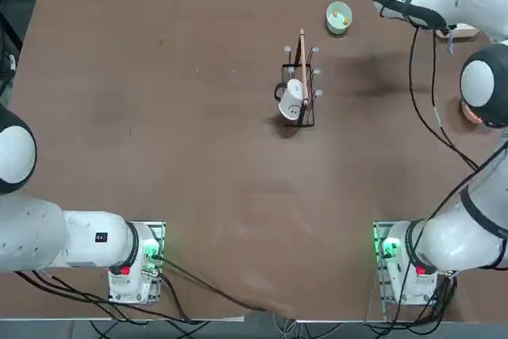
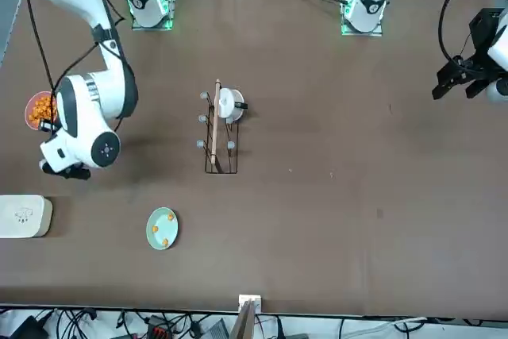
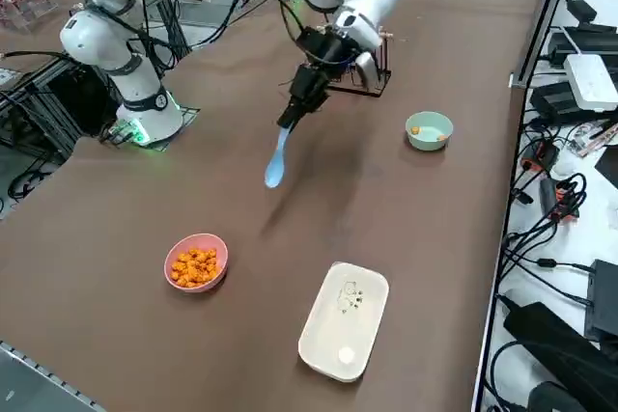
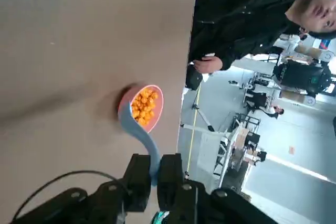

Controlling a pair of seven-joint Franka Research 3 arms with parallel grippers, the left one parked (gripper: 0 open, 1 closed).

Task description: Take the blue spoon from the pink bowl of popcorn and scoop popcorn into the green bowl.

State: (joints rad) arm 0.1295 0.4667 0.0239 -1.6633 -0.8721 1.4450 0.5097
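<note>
While your right gripper (image 3: 286, 123) clamps its fingers on the blue spoon (image 3: 275, 167), popcorn (image 3: 194, 267) heaping the pink bowl (image 3: 224, 256), several pieces in the green bowl (image 3: 431, 141)

Apparently glossy plastic spoon (image 3: 275, 165)

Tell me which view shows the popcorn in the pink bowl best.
The right side view: the popcorn heaps unobstructed in the pink bowl. The right wrist view shows it beyond the blue spoon; the front view shows it partly behind the arm's cables. The top view mostly hides it behind the arm.
</note>
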